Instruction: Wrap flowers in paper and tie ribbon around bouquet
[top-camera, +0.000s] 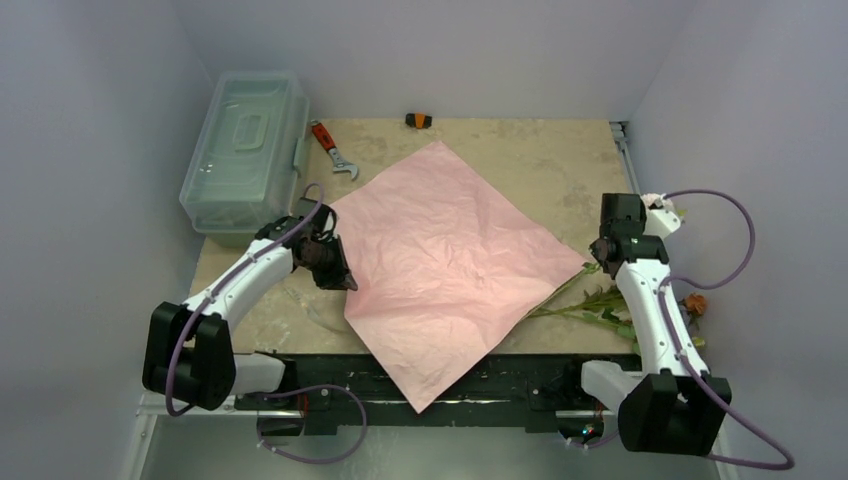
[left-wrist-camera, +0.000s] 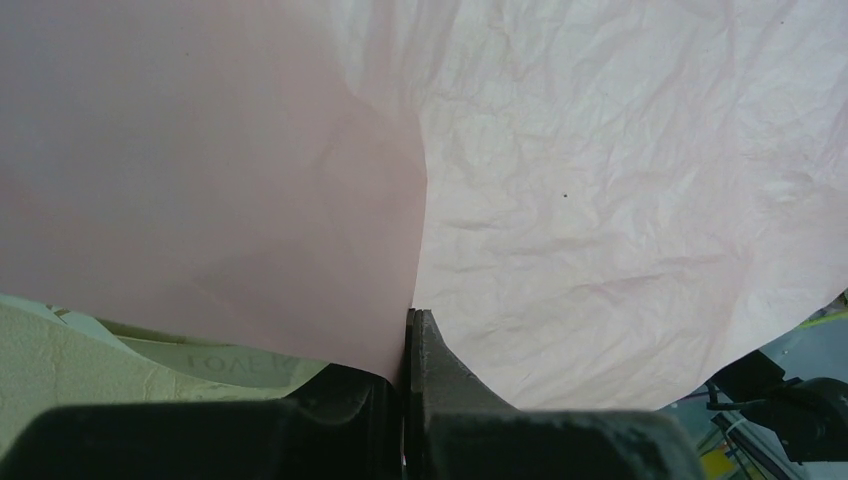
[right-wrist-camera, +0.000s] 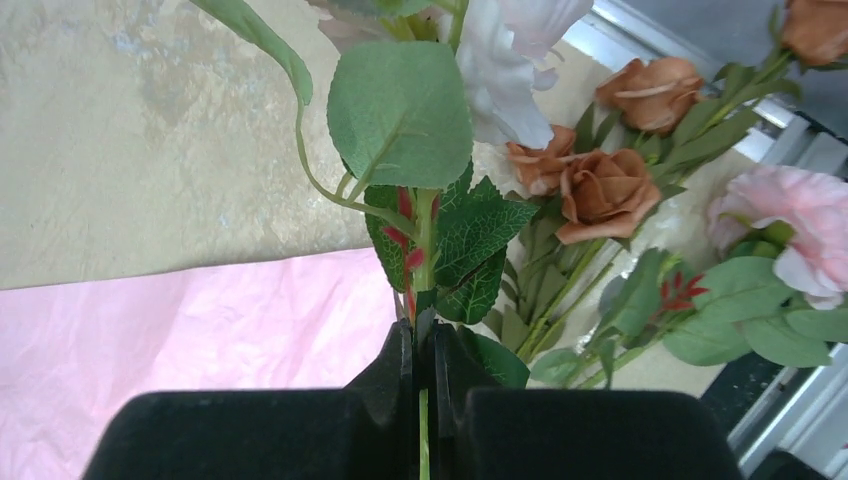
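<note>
Now, with my left claw (left-wrist-camera: 410, 330) pinching the left corner of the paper (top-camera: 450, 260) and my right claw (right-wrist-camera: 420, 345) clamped on the flowers (top-camera: 598, 304) at the worktop's (top-camera: 530, 150) right edge, I'd next lay them across that paper.

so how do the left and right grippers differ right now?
The left gripper pinches the pink paper at its left edge; the right gripper pinches a green stem of the flowers. The left gripper sits on the left side of the table, the right gripper near its right edge, just off the sheet. Shared: both have their jaws shut on a task item.
</note>
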